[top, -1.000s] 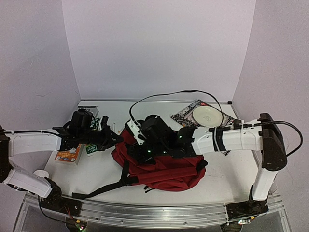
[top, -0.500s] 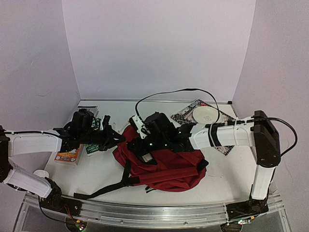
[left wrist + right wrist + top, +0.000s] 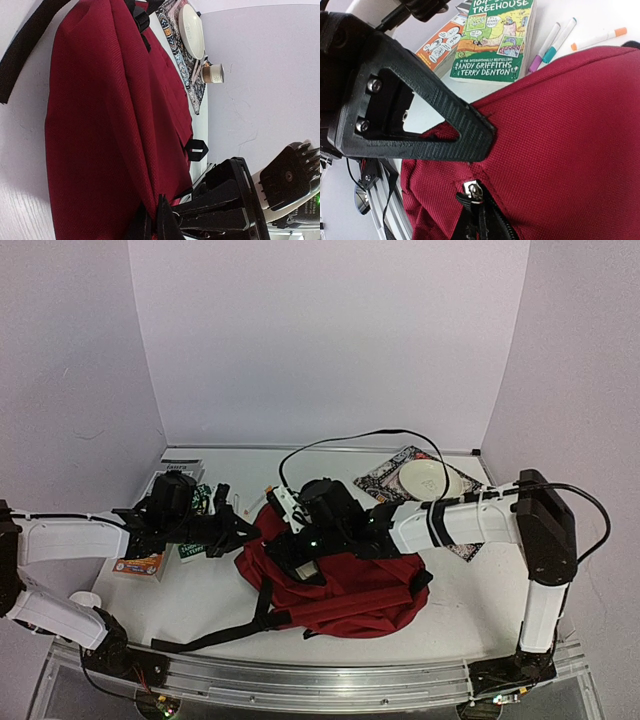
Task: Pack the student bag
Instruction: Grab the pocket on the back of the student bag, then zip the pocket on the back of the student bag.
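So the backpack (image 3: 340,590) is lying flat on the white table (image 3: 455,605), pretty much in the middle and a bit toward the near edge. One black strap (image 3: 210,632) trails off toward the front left. Both arms reach in to its upper left corner, one from each side.

The left gripper (image 3: 152,222) has its jaws together, and it looks like they're pinching a fold of the red fabric right at the bag's edge. From the right wrist camera you can see one of its fingers (image 3: 445,130), the black triangular one, with its tip pressed onto the cloth.

The right gripper (image 3: 472,225) is just beside it, also with its jaws together. As far as I can tell it's clamped on the black zipper pull (image 3: 474,200), which hangs under the little metal slider. The fingertips sit at the very bottom of that view, so it isn't super clear.

Other stuff around:
- A green Treehouse book (image 3: 495,40) lies to the left of the bag.
- An orange comic-style book (image 3: 442,42) lies next to that.
- A few markers (image 3: 552,42) are just past the bag's corner.
- A white plate (image 3: 427,478) sits on a patterned cloth (image 3: 378,483) at the back right.
- A small tan and white cup thing (image 3: 212,73) is just beside the cloth.
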Tool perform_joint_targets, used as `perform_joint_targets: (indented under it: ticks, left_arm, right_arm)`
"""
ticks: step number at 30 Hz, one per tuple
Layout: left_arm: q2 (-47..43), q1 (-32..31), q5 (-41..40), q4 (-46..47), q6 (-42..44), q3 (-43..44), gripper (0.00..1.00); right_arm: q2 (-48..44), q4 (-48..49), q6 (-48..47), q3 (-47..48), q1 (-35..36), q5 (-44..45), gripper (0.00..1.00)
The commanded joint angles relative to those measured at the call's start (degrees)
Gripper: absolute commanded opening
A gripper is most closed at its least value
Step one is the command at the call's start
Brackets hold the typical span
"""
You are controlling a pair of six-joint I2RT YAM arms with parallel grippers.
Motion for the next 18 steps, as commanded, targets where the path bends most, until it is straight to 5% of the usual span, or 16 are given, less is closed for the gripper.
perform_joint_targets:
  ticks: [1,18]
  left_arm:
    - [-2.0,-0.3,-1.7,5.8,2.0,0.3,0.0]
    - [-2.2,-1.1,-0.3,3.2,6.4,2.6,0.0]
  right_arm:
    - [-5.9,-1.1,-0.6,-2.9,0.2,1.0,0.0]
    - [-5.7,-7.0,-0.2,-1.2,0.2,1.2,0.08]
